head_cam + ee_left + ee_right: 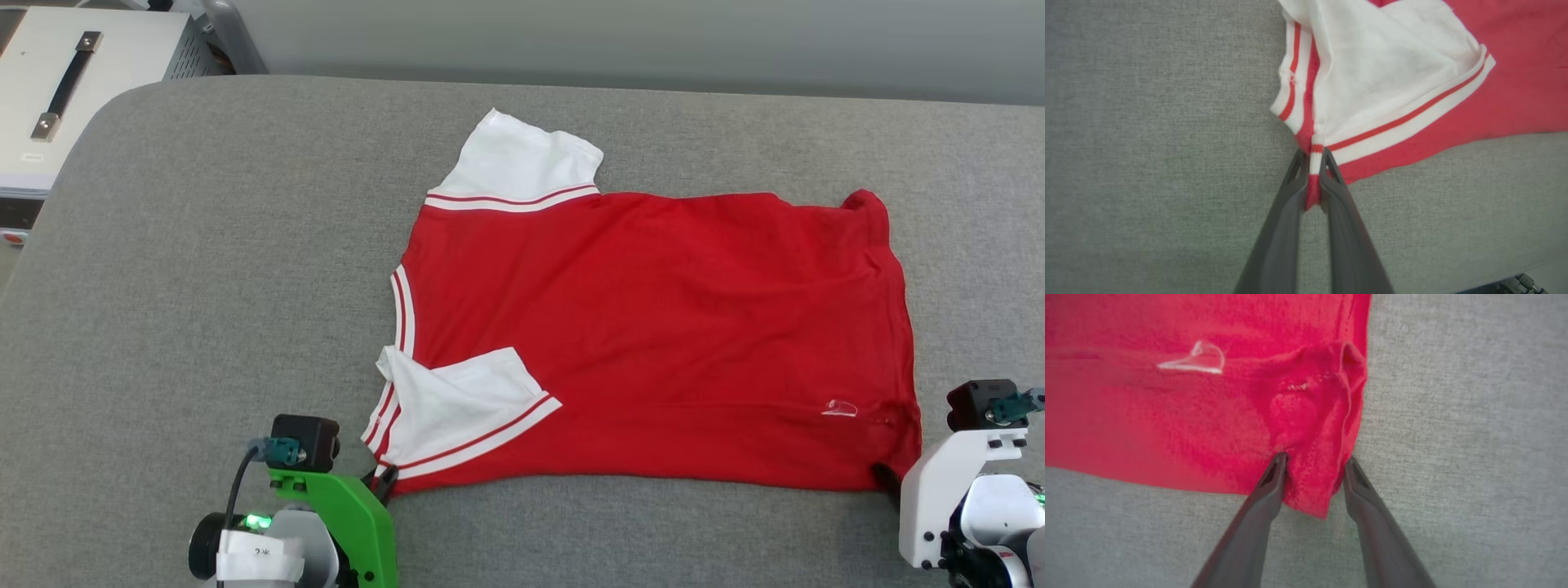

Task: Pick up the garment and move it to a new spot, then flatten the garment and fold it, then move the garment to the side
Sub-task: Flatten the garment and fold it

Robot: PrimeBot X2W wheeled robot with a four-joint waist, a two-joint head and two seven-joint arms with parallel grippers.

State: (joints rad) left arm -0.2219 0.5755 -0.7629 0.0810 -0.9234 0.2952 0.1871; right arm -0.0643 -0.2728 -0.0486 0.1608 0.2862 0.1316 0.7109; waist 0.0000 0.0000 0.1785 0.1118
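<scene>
Garment [653,310] flat on grey counter [204,286], centre-right. Left claw [1313,157] pinched shut on near-left sleeve seam; right claw [1315,457] apart, astride near-right hem corner. Close fully before lifting; raise both evenly.

red garment [653,327] with white, stripe-trimmed sleeves lies spread on the grey surface [204,245], nearer sleeve folded over its body

tabletop [204,245]: grey fabric | wall [653,41]: pale | case [106,90]: white, handled
</scene>
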